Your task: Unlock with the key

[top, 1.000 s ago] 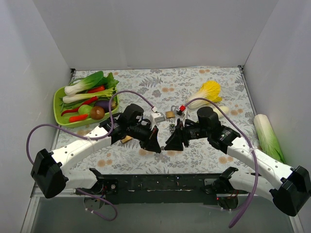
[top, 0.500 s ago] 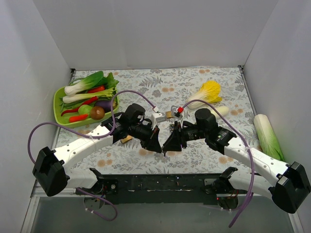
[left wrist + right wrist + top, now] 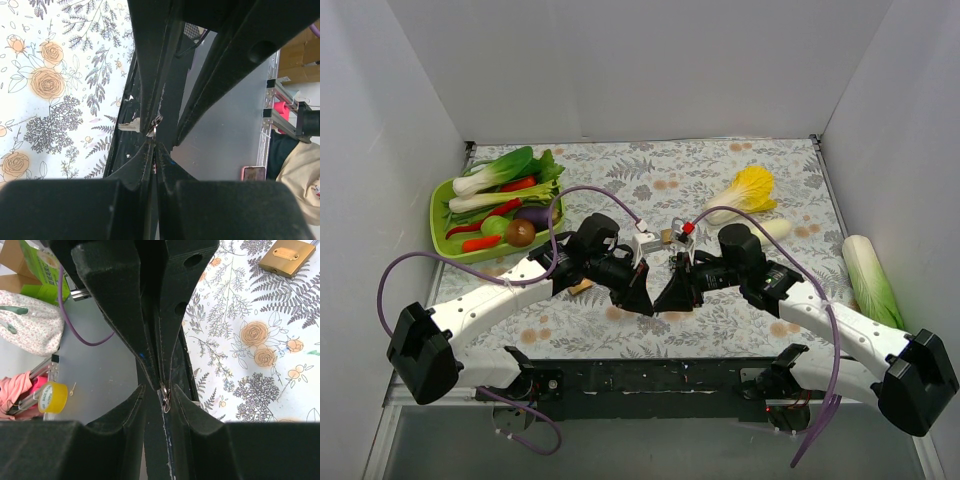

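Both grippers meet tip to tip above the flowered cloth, near the table's front edge. My left gripper [image 3: 646, 304] [image 3: 154, 146] is shut on the key, pinched at its very tips. The key's silvery blade [image 3: 129, 126] pokes out sideways and its ring [image 3: 165, 399] hangs at the tips. My right gripper [image 3: 666, 300] [image 3: 161, 392] faces it with its jaws narrowly apart on either side of the ring; one finger [image 3: 181, 399] touches the ring and the other stands clear. A brass padlock [image 3: 667, 237] [image 3: 286, 257] lies on the cloth behind the grippers.
A green tray [image 3: 442, 222] of toy vegetables sits at the back left. A yellow cabbage [image 3: 750, 190] and a long green-white vegetable [image 3: 870, 280] lie on the right. White walls close in three sides. A small red piece [image 3: 687, 228] is part of the right gripper's mount.
The right arm has edged slightly left, and its jaws have narrowed around the key ring. The left arm has barely moved.
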### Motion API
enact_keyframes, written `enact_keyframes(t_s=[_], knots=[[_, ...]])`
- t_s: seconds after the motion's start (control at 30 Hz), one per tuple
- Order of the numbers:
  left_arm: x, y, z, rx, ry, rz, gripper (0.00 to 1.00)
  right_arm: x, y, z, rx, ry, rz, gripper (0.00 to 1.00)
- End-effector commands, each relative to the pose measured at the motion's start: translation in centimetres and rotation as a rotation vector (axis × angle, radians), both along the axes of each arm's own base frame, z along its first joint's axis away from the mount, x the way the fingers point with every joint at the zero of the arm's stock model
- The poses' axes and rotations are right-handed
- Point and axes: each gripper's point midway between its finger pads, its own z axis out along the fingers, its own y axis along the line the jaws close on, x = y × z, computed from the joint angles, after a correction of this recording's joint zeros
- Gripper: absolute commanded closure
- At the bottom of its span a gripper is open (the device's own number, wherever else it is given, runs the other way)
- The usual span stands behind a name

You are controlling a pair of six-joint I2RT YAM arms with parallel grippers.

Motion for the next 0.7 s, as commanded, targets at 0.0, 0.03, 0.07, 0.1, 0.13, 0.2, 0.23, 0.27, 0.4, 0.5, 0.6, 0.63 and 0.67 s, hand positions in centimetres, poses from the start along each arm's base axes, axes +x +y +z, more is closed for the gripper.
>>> enact_keyframes(t_s=[0.0, 0.03, 0.07, 0.1, 0.13, 0.2, 0.23, 0.27, 0.4, 0.5, 0.6, 0.63, 0.67], knots=[[0.0, -0.5, 1.3, -0.048, -0.036, -0.025, 1.00, -0.7, 0.3, 0.1, 0.025, -0.004, 0.045, 0.70], [0.0, -0.4, 1.3, -0.049, -0.037, -0.025, 1.00, -0.7, 0.3, 0.0, 0.024, -0.003, 0.045, 0.71], [0.0, -0.4, 1.3, -0.049, -0.037, -0.025, 1.00, -0.7, 0.3, 0.0, 0.024, -0.003, 0.044, 0.74], [0.0, -0.4, 1.2, -0.047, -0.037, -0.023, 1.00, -0.8, 0.3, 0.0, 0.024, -0.004, 0.047, 0.76], [0.0, -0.4, 1.3, -0.050, -0.040, -0.025, 1.00, -0.8, 0.3, 0.0, 0.023, -0.003, 0.049, 0.77], [0.0, -0.4, 1.2, -0.050, -0.044, -0.022, 1.00, -0.9, 0.3, -0.1, 0.022, 0.002, 0.053, 0.82], [0.1, -0.4, 1.3, -0.051, -0.048, -0.020, 1.00, -0.9, 0.2, -0.2, 0.022, 0.004, 0.054, 0.85], [0.1, -0.4, 1.3, -0.051, -0.054, -0.015, 1.00, -1.0, 0.3, -0.3, 0.021, 0.005, 0.057, 0.96], [0.3, -0.3, 1.2, -0.053, -0.063, 0.007, 1.00, -1.2, 0.2, -0.6, 0.025, 0.009, 0.071, 0.99], [0.5, -0.1, 1.0, -0.057, -0.072, 0.041, 1.00, -1.2, 0.2, -0.4, 0.037, 0.002, 0.063, 0.99], [0.9, 0.0, 1.5, -0.082, -0.101, 0.086, 0.94, -1.0, 0.3, -0.1, 0.058, -0.005, 0.048, 0.99], [1.1, -0.1, 1.5, -0.095, -0.110, 0.097, 0.88, -1.0, 0.4, 0.0, 0.063, -0.001, 0.042, 0.99], [1.2, 0.0, 1.5, -0.100, -0.117, 0.113, 0.77, -1.0, 0.4, 0.0, 0.067, 0.000, 0.037, 0.99]])
